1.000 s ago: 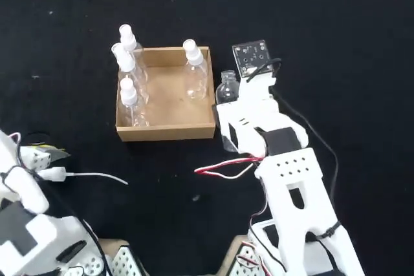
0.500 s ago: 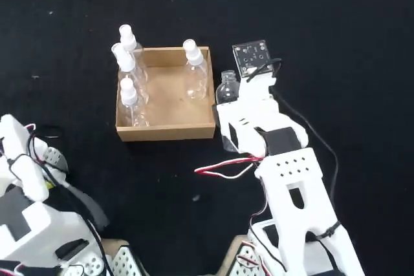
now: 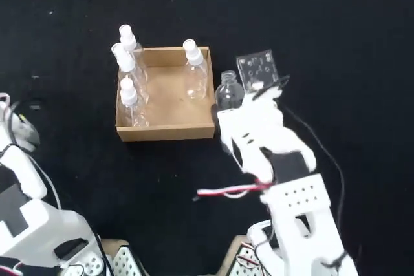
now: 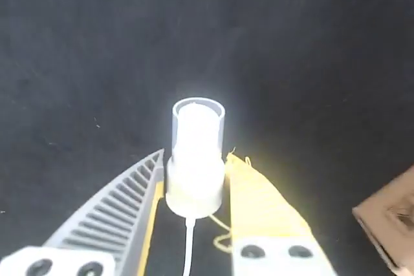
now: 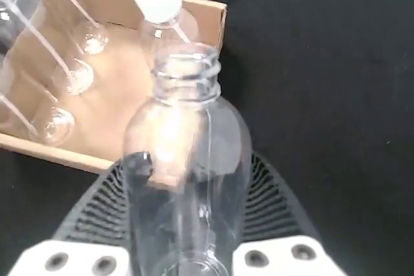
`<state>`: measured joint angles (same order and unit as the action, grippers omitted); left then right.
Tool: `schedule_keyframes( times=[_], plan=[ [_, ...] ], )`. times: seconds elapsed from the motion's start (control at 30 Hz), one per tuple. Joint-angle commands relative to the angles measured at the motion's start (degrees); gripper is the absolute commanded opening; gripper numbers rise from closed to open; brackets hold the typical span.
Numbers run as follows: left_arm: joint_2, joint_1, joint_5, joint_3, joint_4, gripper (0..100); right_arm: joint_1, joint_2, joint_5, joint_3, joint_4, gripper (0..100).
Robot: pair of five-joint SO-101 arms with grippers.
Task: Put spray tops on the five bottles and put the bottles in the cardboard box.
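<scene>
My left gripper (image 4: 196,163) is shut on a white spray top (image 4: 197,134), whose thin dip tube hangs down between the fingers; in the high view it hovers at the table's left edge (image 3: 18,130). My right gripper (image 5: 191,176) is shut on a clear bottle (image 5: 184,127) with a bare threaded neck. That bottle (image 3: 228,90) is held in the air just outside the right wall of the cardboard box (image 3: 165,132). Inside the box are several capped bottles: three along its left side (image 3: 128,95) and one at its back right (image 3: 194,63).
The black table spreads open on all sides of the box. Red and white cables (image 3: 223,192) trail from the right arm toward the front edge. A corner of the box (image 4: 388,221) shows in the left wrist view.
The left arm has lifted the spray top off the table and swung it toward the left edge. The right arm has shifted slightly, still holding the open bottle.
</scene>
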<state>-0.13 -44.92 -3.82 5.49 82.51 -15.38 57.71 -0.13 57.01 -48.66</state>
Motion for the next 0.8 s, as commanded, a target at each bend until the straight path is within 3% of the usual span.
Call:
schedule_keyframes(
  times=[0.0, 0.13, 0.3, 0.4, 0.57, 0.77],
  plan=[
    [-4.04, 0.04, 0.44, -14.81, 8.97, 3, -1.41, 8.48, -0.09, 2.33, 3.08, 1.1],
    [-6.33, 0.66, 0.18, -26.86, 14.68, 3, -1.41, 16.31, 0.0, 7.16, 6.42, 1.1],
    [-8.0, 7.6, 0.18, -41.19, 16.09, 3, -1.49, 21.05, -0.44, 10.51, 9.41, 1.1],
    [-10.29, 15.52, 0.18, -51.82, 16.18, 3, -2.81, 22.55, -0.53, 12.44, 12.4, 1.1],
    [-11.69, 32.48, 0.18, -65.63, 13.89, 3, -11.25, 23.52, -0.53, 15.78, 15.82, 1.1],
    [-11.69, 50.07, 0.26, -68.44, 8.09, 3, -16.0, 26.33, -0.53, 17.89, 17.41, 1.0]
  ],
)
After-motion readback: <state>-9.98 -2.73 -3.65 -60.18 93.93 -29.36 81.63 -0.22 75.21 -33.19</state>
